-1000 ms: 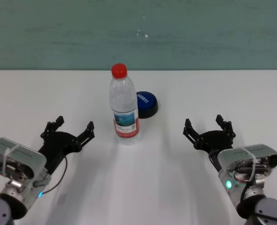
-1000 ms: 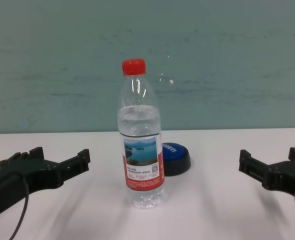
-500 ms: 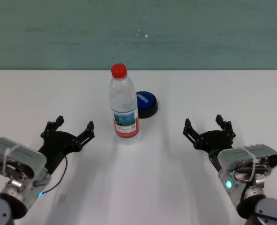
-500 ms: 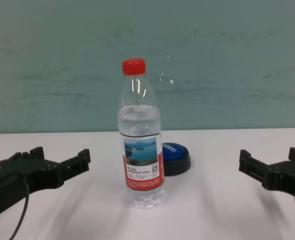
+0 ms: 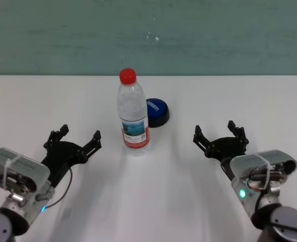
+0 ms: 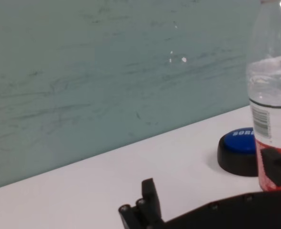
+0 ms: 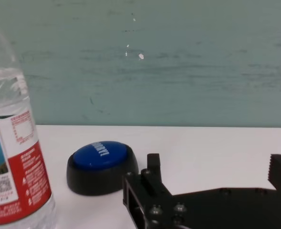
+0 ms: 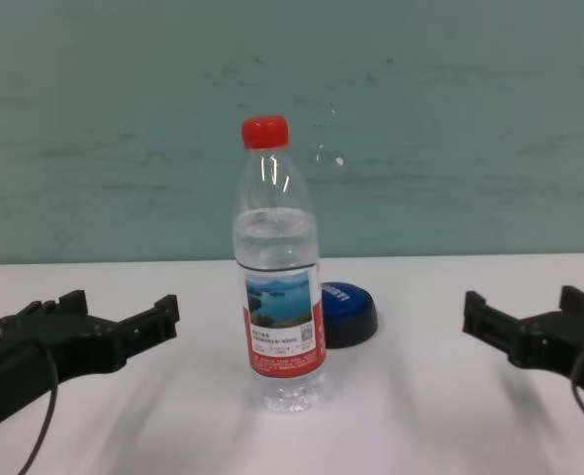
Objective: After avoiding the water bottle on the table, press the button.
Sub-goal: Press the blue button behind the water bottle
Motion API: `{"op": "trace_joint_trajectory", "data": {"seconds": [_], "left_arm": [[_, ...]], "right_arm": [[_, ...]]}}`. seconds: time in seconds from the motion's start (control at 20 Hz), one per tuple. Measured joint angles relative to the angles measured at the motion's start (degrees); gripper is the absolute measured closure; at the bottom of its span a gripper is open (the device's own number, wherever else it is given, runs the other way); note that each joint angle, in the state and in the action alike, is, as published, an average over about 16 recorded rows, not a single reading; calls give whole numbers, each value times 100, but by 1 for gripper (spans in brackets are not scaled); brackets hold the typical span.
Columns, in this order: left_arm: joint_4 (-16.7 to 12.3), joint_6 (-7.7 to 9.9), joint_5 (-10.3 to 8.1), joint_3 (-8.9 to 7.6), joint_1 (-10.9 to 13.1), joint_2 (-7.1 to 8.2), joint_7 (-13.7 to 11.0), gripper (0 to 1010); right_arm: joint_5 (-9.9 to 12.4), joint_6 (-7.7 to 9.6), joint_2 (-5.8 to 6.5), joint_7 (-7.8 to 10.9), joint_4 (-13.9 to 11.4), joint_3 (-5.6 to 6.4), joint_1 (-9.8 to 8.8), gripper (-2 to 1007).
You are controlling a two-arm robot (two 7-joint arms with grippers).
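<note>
Clear plastic water bottle (image 5: 133, 113) fronts domed blue button (image 5: 156, 112); both grippers' jaws spread.

head view high, chest low, sharing water bottle (image 5: 133, 113)

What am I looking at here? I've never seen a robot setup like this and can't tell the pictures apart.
It is a two-armed robot at a white table. One camera looks down from its head, one looks out from its chest, and one sits on each wrist. The black forks are its claws: left claw and right claw, both open and holding nothing. On the table stands a water bottle, upright, with a blue button just behind it, to its right.
</note>
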Motion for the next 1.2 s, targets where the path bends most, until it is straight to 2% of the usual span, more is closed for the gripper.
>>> {"op": "trace_joint_trajectory", "data": {"seconds": [0.35, 0.8, 1.2], "left_arm": [[0, 0, 1, 0, 0, 0, 0, 5], [0, 0, 0, 0, 0, 0, 0, 6], [0, 0, 0, 0, 0, 0, 0, 6]], "right_arm": [[-161, 85, -154, 203, 291, -28, 343, 2], [-375, 93, -360, 419, 653, -39, 791, 2], [-467, 64, -480, 557, 767, 54, 946, 2]]}}
